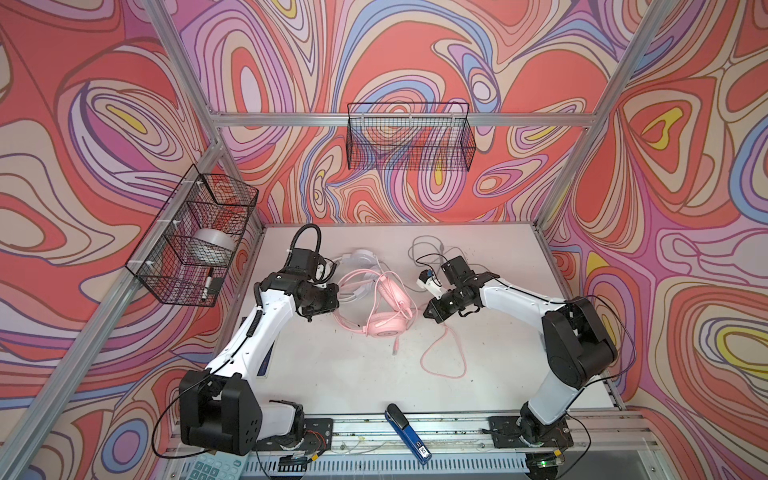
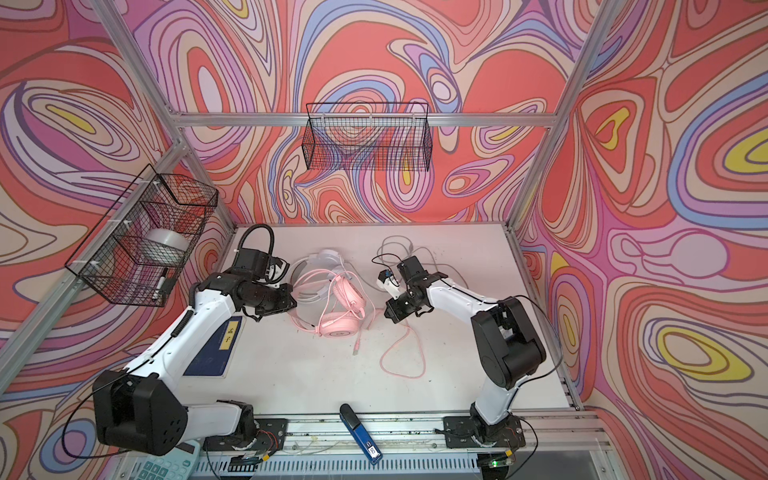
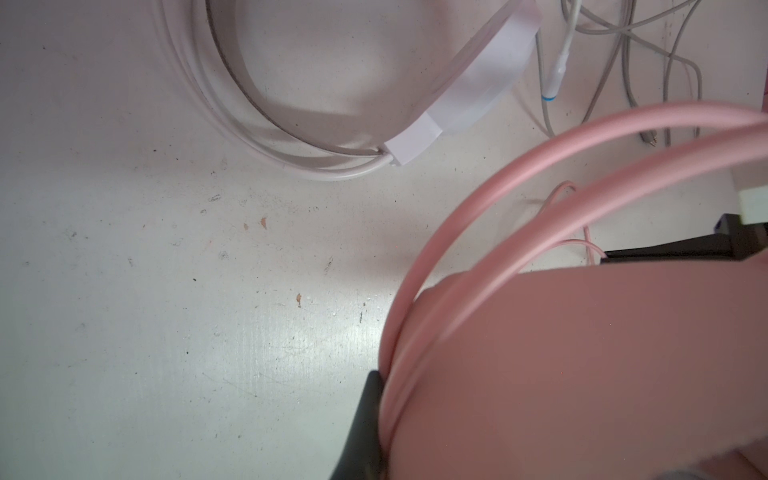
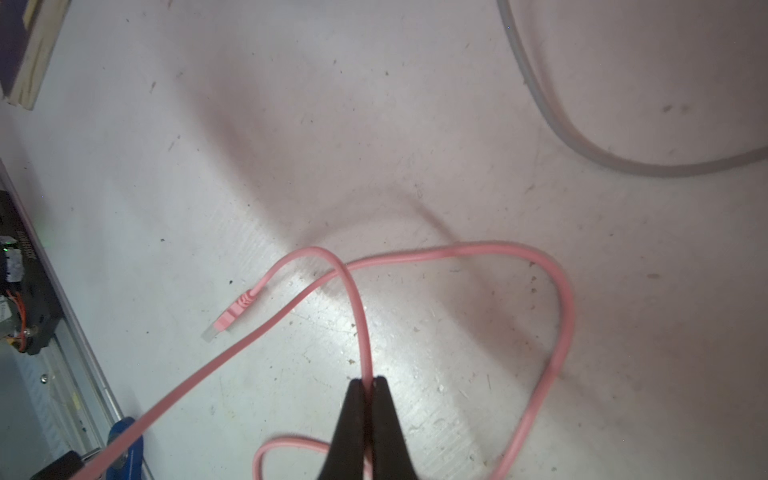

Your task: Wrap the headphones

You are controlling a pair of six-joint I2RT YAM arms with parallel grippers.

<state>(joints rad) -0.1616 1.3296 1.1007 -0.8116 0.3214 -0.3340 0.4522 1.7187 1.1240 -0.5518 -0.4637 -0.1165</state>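
Observation:
The pink headphones (image 1: 384, 316) (image 2: 337, 320) lie mid-table with one earcup flat, overlapping the white headphones (image 1: 361, 259) (image 2: 328, 257) behind them. My left gripper (image 1: 334, 297) (image 2: 293, 301) is shut on the pink headband. In the left wrist view only one black finger (image 3: 365, 419) shows, pressed against the band (image 3: 478, 216). My right gripper (image 1: 428, 313) (image 2: 388, 316) (image 4: 368, 380) is shut on the pink cable (image 4: 561, 332), which loops over the table (image 1: 442, 365) to its loose plug (image 4: 232, 316). The grey cable (image 1: 424, 245) (image 4: 540, 104) lies tangled at the back.
A blue stapler (image 1: 405, 432) sits on the front rail. A dark blue book (image 2: 216, 349) lies under the left arm and a calculator (image 1: 208, 467) at the front left. Wire baskets hang on the left wall (image 1: 191, 237) and the back wall (image 1: 411, 137).

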